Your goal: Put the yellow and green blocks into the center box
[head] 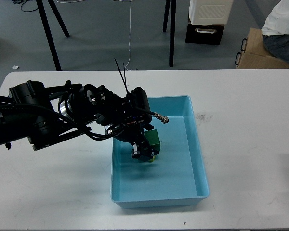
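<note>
Inside the blue box [198, 159], left gripper [143, 150] releases the green block [153, 139] over a yellow block [153, 156].

Light blue rectangular plastic box [198, 159]: smooth walls with a faint sheen. Green cube block [153, 139]: matt, evenly coloured faces. Small yellow block [153, 157]: mostly hidden, finish unclear. Black left robot arm [48, 118]: matt dark casing with a bright polished metal ring at one joint and thin black cable ties. White table top [250, 125]: smooth, matt, lightly scuffed. Brown cardboard carton [254, 53]: dull paper surface. Grey floor [96, 33]: matt.
</note>
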Controlling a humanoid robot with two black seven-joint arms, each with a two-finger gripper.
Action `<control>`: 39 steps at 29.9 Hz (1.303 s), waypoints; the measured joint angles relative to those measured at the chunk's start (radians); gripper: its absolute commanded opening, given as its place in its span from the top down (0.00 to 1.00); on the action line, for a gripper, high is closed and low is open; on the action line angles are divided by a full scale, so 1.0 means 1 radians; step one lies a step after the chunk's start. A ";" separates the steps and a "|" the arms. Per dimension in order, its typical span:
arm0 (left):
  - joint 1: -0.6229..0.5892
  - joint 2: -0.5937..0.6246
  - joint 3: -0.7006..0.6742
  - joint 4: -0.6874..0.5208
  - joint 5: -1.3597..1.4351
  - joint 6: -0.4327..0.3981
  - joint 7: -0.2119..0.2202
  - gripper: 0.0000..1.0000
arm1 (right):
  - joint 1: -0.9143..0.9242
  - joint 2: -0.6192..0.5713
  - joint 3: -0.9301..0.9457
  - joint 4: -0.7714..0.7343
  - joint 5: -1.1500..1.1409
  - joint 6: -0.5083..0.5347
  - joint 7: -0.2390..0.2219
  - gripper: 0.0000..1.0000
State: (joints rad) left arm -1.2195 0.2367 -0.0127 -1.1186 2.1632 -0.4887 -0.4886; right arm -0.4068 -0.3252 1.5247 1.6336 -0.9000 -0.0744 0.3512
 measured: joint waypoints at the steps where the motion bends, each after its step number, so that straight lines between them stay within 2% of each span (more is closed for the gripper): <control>1: -0.002 0.006 -0.016 -0.006 -0.021 0.000 0.000 0.00 | 0.000 0.000 -0.002 0.000 0.000 0.001 0.000 0.01; 9: -0.006 0.103 -0.086 -0.120 -0.247 0.000 0.000 0.00 | 0.031 -0.001 -0.012 0.003 -0.002 0.003 0.012 0.01; 15: 0.034 0.125 -0.259 -0.122 -0.557 0.000 0.000 0.00 | 0.106 0.002 -0.015 0.010 0.000 0.010 0.051 0.01; 21: 0.305 0.119 -0.593 -0.124 -0.821 0.006 0.000 0.01 | 0.199 0.045 -0.016 0.006 0.042 0.016 0.046 0.01; 23: 0.405 0.107 -0.666 -0.125 -0.874 0.070 0.000 0.00 | 0.226 0.058 -0.016 0.005 0.118 0.039 0.037 0.01; 26: 0.510 0.095 -0.717 -0.127 -1.003 0.176 0.000 0.00 | 0.260 0.063 -0.016 -0.002 0.278 0.106 0.031 0.01; 30: 0.616 0.096 -0.769 -0.132 -1.285 0.254 0.002 0.00 | 0.300 0.067 -0.018 -0.029 0.518 0.198 0.029 0.01; 35: 0.748 0.104 -0.850 -0.147 -1.618 0.285 0.027 0.00 | 0.333 0.101 -0.019 -0.067 0.799 0.258 0.017 0.01; 39: 0.863 0.098 -0.881 -0.156 -1.740 0.277 0.029 0.00 | 0.336 0.152 -0.024 -0.074 0.909 0.263 -0.008 0.01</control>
State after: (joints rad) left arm -0.3568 0.3352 -0.8935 -1.2748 0.4235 -0.2121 -0.4598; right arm -0.0706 -0.1731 1.5006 1.5591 0.0093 0.1882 0.3434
